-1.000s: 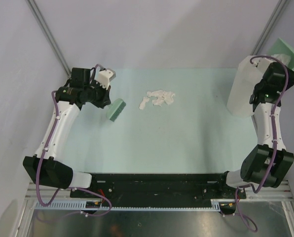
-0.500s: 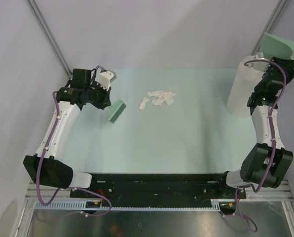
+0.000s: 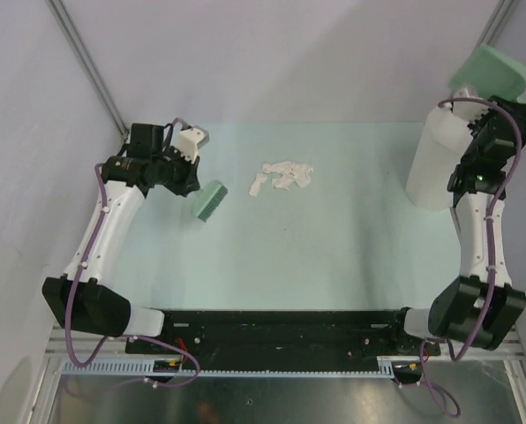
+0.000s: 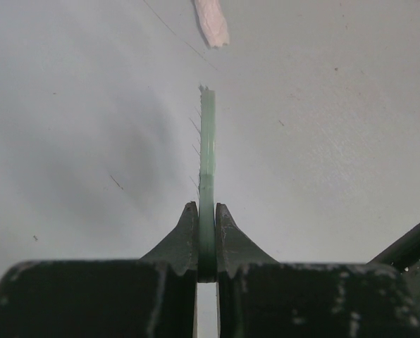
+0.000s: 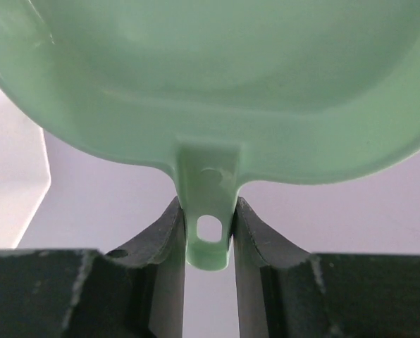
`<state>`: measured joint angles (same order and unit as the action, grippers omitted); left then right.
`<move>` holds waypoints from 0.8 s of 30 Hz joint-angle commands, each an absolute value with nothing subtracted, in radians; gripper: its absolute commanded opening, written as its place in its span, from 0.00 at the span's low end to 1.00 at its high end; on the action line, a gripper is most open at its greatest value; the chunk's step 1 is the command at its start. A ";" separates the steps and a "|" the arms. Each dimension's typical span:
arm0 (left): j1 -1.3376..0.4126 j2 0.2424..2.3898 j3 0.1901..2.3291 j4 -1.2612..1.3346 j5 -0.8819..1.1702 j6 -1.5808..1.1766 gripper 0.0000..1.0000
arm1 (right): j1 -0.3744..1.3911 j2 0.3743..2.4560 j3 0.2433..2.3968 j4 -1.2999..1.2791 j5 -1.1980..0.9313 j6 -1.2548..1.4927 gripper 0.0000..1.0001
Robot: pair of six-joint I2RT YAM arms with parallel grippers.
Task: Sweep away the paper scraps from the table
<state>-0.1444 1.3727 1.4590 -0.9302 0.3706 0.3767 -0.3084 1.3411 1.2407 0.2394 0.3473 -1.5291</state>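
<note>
Over the last second the right arm has raised the green dustpan (image 3: 488, 72) a little higher above the white bin's top. The right jaws are clenched on its handle. The left arm has not moved, and the left jaws grip the green brush (image 3: 209, 198) well above the bench (image 3: 334, 247).

The remaining paper scraps (image 3: 282, 175) lie mid-bench toward the far edge, near the brush and well apart from the pan. Some sweeping looks already done, and the pan must come back for the rest. The pile's long axis runs left to right, its left end pointing at the brush.
</note>
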 commanded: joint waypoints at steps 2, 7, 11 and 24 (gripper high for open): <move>-0.140 1.396 1.483 -0.908 0.428 0.377 0.00 | -0.128 1.129 1.390 0.088 0.293 -1.007 0.00; -0.146 1.423 1.506 -0.910 0.431 0.348 0.00 | 0.125 1.071 1.427 -0.323 0.304 -0.537 0.00; -0.161 1.446 1.534 -0.910 0.400 0.336 0.00 | 0.270 1.110 1.408 -0.593 0.259 -0.228 0.00; -0.435 1.820 1.997 -0.907 0.220 0.327 0.00 | 0.387 1.319 1.249 -0.838 0.124 0.213 0.00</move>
